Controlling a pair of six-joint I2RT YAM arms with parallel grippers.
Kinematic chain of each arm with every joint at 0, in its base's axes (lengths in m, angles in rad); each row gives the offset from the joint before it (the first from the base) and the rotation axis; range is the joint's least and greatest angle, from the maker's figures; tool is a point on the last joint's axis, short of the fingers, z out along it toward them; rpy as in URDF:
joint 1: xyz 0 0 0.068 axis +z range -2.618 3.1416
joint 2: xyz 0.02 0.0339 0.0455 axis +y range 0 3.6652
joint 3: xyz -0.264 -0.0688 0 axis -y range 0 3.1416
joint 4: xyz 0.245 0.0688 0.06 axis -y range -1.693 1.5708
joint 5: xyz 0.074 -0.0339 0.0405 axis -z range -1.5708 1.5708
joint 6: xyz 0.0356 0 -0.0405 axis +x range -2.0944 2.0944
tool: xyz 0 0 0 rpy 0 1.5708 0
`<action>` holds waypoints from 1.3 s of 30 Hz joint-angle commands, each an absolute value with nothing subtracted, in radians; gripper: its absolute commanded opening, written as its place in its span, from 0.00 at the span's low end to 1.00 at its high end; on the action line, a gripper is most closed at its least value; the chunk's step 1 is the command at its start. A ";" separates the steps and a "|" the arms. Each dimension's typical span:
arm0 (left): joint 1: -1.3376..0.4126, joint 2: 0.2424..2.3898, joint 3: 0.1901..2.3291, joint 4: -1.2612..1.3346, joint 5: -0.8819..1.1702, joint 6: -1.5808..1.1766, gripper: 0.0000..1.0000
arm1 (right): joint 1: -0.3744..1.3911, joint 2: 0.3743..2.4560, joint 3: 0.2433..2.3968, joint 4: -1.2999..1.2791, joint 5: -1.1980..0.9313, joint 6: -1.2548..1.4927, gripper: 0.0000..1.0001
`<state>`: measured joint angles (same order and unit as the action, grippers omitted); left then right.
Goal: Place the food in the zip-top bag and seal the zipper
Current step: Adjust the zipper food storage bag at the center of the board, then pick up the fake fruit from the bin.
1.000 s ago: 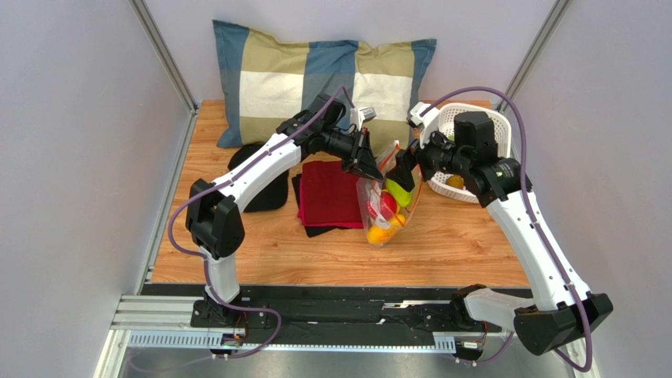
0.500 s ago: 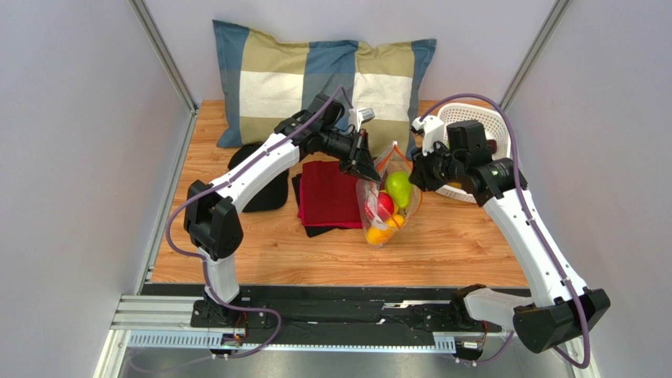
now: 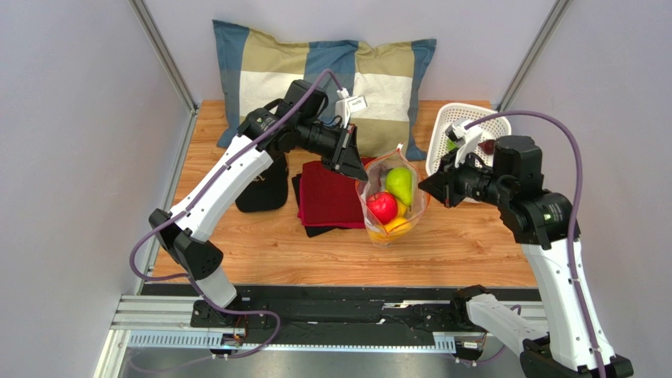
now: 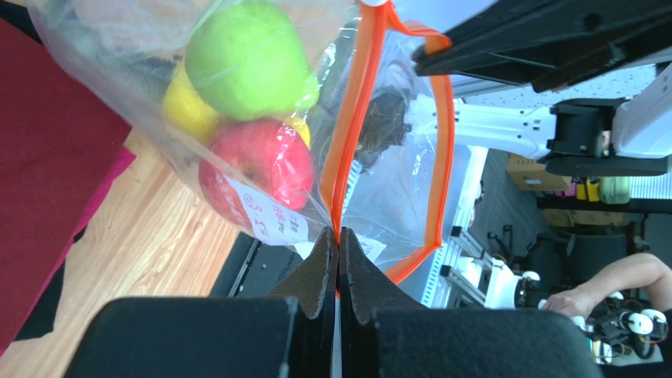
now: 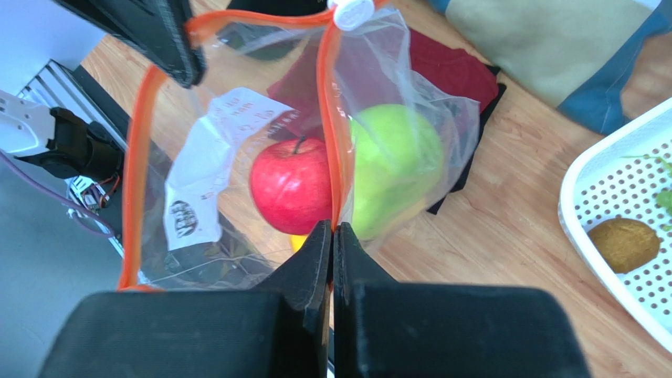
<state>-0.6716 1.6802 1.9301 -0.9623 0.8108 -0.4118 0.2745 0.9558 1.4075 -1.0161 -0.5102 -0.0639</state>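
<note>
The zip-top bag (image 3: 392, 206) hangs over the table between my two grippers, mouth upward. Inside it lies food: a red apple (image 3: 382, 207) (image 5: 290, 185), a green pear (image 3: 400, 183) (image 4: 248, 59) and yellow and orange pieces (image 3: 394, 228). My left gripper (image 3: 352, 163) (image 4: 337, 238) is shut on the orange-red zipper (image 4: 356, 118) at the mouth's left end. The right gripper (image 3: 428, 186) (image 5: 332, 230) is shut on the zipper (image 5: 328, 134) at the right end. The mouth gapes open between the two strips.
A white perforated basket (image 3: 457, 126) (image 5: 607, 189) stands tilted behind the right gripper, with a brown piece (image 5: 624, 243) in it. A red cloth (image 3: 331, 193) on black fabric lies left of the bag. A checked pillow (image 3: 323, 79) fills the back of the table.
The right gripper was open over the bag with the pear already in it; that gripper has now shut on the zipper's right end. Both arms have drawn apart.
</note>
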 commanded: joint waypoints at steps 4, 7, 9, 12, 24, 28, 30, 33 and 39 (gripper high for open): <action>-0.670 1.785 1.861 -1.051 0.808 -0.367 0.00 | 0.276 1.135 1.267 -1.058 -0.543 -0.181 0.00; -0.669 1.799 1.862 -1.061 0.825 -0.336 0.00 | 0.275 1.151 1.302 -1.071 -0.546 -0.216 0.00; -0.667 1.802 1.884 -1.077 0.822 -0.319 0.00 | 0.272 1.146 1.348 -1.066 -0.537 -0.230 0.00; -0.655 1.807 1.896 -1.057 0.833 -0.345 0.00 | 0.241 1.157 1.387 -1.042 -0.515 -0.248 0.09; -0.649 1.844 1.933 -0.977 0.885 -0.422 0.00 | -0.215 1.491 1.532 -0.749 -0.525 -0.418 0.85; -0.650 1.847 1.931 -0.974 0.882 -0.417 0.00 | -0.278 1.701 1.627 -0.669 -0.431 -0.526 0.85; -0.650 1.847 1.927 -0.974 0.882 -0.416 0.00 | -0.319 1.846 1.741 -0.675 -0.419 -0.532 0.86; -0.649 1.845 1.917 -0.969 0.882 -0.417 0.00 | -0.351 2.018 1.899 -0.702 -0.413 -0.540 0.84; -0.643 1.845 1.908 -0.957 0.903 -0.433 0.00 | -0.353 2.241 2.103 -0.692 -0.338 -0.575 0.79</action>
